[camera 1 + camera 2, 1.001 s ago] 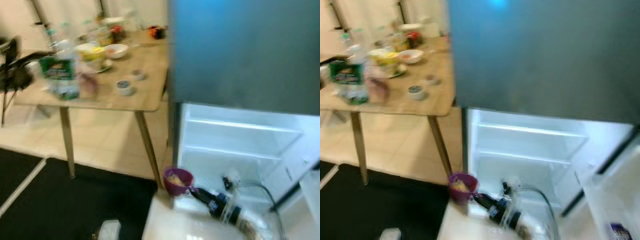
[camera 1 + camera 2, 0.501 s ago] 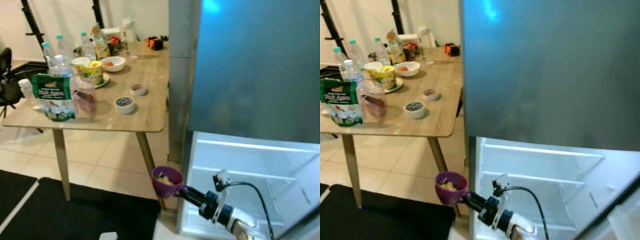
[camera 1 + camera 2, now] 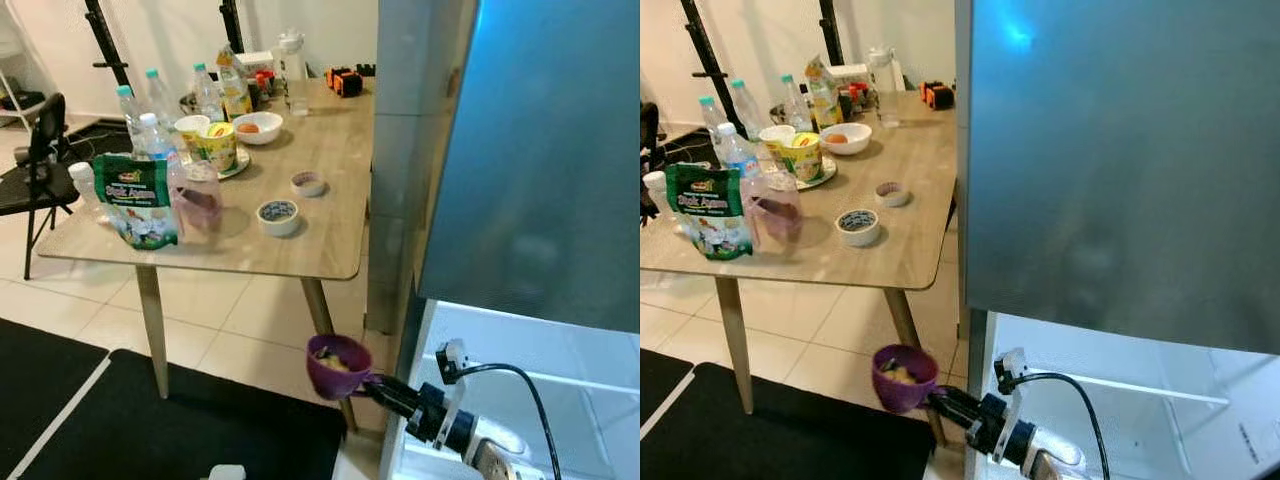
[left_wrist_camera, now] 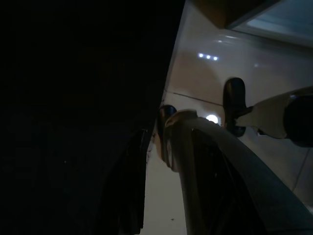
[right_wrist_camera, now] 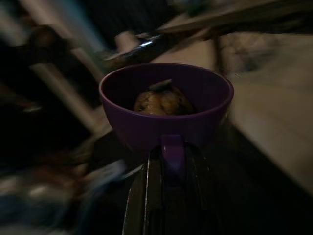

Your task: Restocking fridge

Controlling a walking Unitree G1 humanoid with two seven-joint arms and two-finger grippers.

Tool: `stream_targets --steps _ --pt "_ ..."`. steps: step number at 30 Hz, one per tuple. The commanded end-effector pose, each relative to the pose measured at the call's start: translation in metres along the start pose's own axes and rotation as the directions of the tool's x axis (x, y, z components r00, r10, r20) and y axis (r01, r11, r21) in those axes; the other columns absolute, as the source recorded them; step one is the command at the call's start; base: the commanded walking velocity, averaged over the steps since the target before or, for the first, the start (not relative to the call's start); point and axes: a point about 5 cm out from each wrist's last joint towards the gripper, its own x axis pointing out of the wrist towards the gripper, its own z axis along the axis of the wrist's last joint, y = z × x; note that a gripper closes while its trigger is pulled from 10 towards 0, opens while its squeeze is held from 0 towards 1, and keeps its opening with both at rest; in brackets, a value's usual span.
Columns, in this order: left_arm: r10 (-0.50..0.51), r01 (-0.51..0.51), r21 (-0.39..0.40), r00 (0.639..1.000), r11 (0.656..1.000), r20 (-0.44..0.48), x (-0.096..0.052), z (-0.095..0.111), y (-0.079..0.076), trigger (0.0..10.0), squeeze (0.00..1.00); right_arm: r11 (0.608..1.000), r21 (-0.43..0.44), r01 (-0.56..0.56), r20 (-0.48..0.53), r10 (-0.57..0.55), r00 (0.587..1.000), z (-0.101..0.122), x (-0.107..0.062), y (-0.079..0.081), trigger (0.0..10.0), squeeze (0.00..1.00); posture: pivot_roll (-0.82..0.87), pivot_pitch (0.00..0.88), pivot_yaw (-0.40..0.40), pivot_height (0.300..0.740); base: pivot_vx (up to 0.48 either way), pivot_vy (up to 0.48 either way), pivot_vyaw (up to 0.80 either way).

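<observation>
A purple cup (image 3: 337,364) with brownish food in it hangs low over the floor, beside the table leg and just left of the fridge. My right gripper (image 3: 376,385) is shut on the cup's handle, and the right wrist view looks straight at the cup (image 5: 166,107) above the fingers (image 5: 149,196). The fridge (image 3: 540,150) has its blue-grey upper door shut. Its white lower compartment (image 3: 1120,400) stands open with bare shelves. My left arm hangs idle in the dark left wrist view.
A wooden table (image 3: 330,240) left of the fridge carries water bottles (image 3: 150,110), a green bag (image 3: 135,200), small bowls (image 3: 278,215) and tubs. A black mat (image 3: 150,430) lies on the tiled floor. A black chair (image 3: 40,160) stands at the far left.
The camera has lifted and steadied, so the table shows sharper and the fridge sits further right in the picture. The purple cup stays in my right gripper.
</observation>
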Motion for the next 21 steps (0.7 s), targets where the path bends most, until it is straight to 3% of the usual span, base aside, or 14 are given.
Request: stream_targets --steps 1,10,21 --pt "0.014 -0.014 -0.007 1.000 1.000 -0.017 -0.002 -0.005 0.003 10.0 0.00 0.997 0.009 -0.071 0.022 0.071 0.997 0.005 0.000 0.006 10.0 0.00 -0.09 0.033 0.049 0.740 0.000 0.000 0.00" --pt "0.005 -0.005 0.009 1.000 1.000 -0.018 -0.002 -0.005 0.003 10.0 0.00 0.993 -0.005 -0.118 0.060 0.118 0.991 0.019 -0.005 0.010 10.0 0.00 -0.09 0.033 0.049 0.740 0.000 0.000 0.00" --pt "-0.002 0.002 0.011 1.000 1.000 -0.015 -0.002 -0.004 0.003 10.0 0.00 0.987 0.012 -0.161 0.034 0.161 0.986 0.020 -0.007 0.018 10.0 0.00 -0.10 0.034 0.050 0.740 0.000 -0.408 0.00"
